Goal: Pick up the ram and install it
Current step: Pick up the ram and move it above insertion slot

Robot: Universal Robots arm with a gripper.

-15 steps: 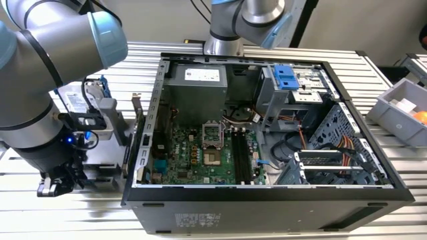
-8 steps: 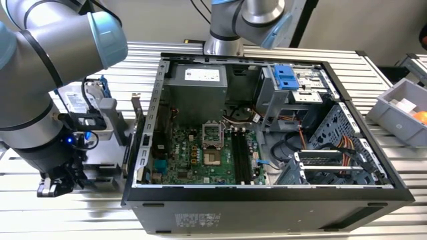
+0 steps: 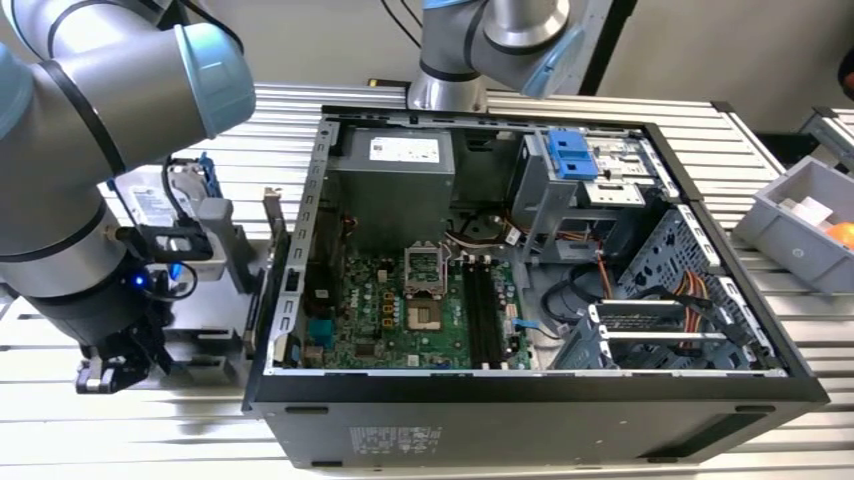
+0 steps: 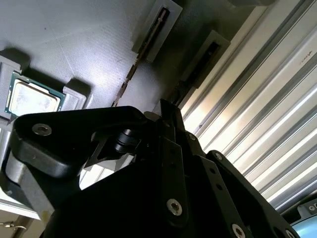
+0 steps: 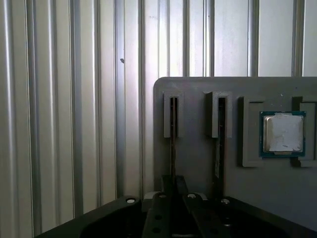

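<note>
Exterior view: gripper hung low over the bench, on the exterior view's left of the case. First wrist view: ram stood edge-on in a tray slot, running under the gripper. Second wrist view: same ram passed behind the gripper; grip couldn't be told.

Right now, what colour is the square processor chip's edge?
Blue-green, around a silver top. The processor chip shows best in the first wrist view.

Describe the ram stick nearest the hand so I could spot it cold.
Find the grey tray on the ribbed metal table, where two thin sticks stand on edge in slots. The ram nearest the hand is the one farther from the square silver processor.
</note>
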